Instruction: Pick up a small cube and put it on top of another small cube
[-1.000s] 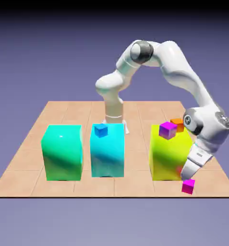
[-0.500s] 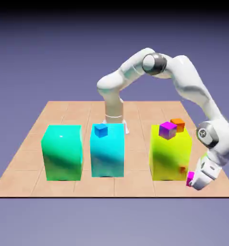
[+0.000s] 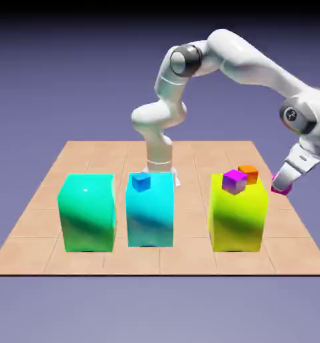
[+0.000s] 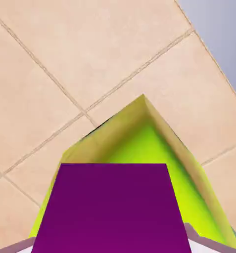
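In the exterior view my gripper hangs in the air just right of the yellow-green block, about level with its top. It is shut on the tiny hot-pink cube, which peeks out below the fingers. In the hand view that cube fills the lower middle, dark magenta, and hides most of the fingertips. A corner of the yellow-green block lies beyond it. A magenta-topped cube with violet sides and an orange cube rest on the yellow-green block's top.
A small blue cube sits on a cyan block at the middle. A teal-green block stands toward the exterior view's left. The tiled table ends close to the gripper's right.
The gripper closed on the pink cube at the table's front right corner, then lifted it up and back to the height of the yellow-green block's top.
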